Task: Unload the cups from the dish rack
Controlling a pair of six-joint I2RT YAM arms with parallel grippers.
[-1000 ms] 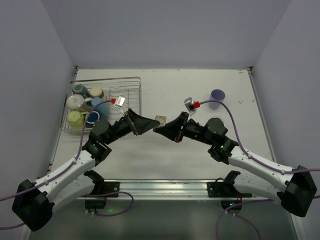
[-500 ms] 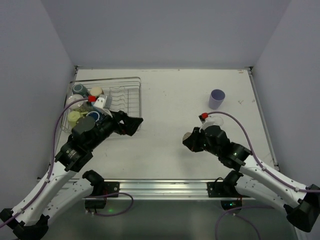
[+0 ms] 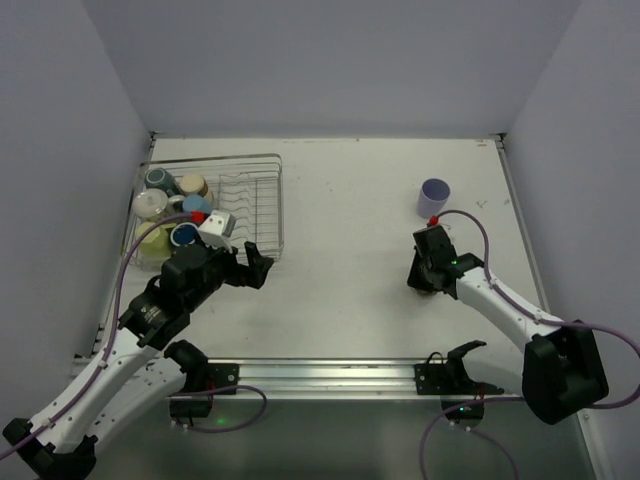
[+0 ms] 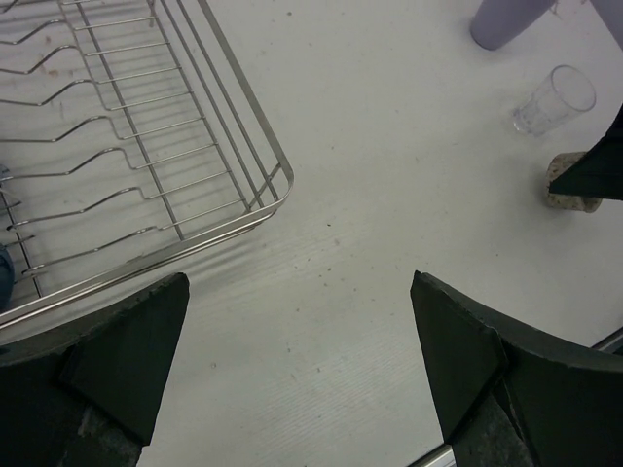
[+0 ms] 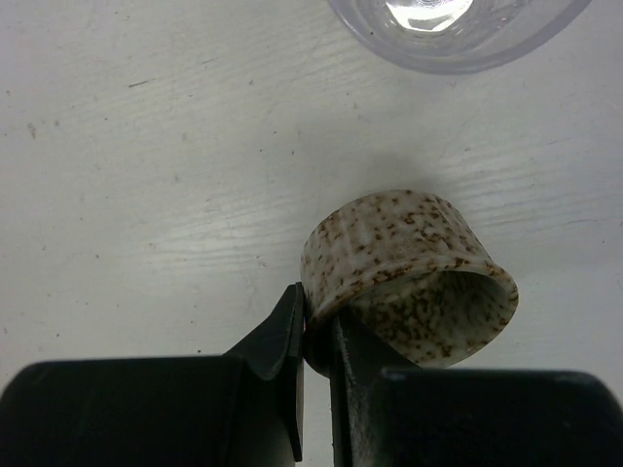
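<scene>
Left gripper is standing wide open, empty, hovering over the table off the dish rack's near right corner. Right gripper is pinching the wall of a speckled tan cup (table contact unclear), beside a clear glass. Several cups are sitting in the rack's left end; a lavender cup is standing far right.

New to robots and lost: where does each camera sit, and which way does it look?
Top view: above and behind, looking down at table, dish rack, lavender cup; left arm and right arm show.
Left wrist: on the left arm, looking down past open fingers at the rack's corner.
Right wrist: on the right arm, looking down at fingers pinching a speckled cup.
Both wrist views share that cup and a clear glass.
</scene>
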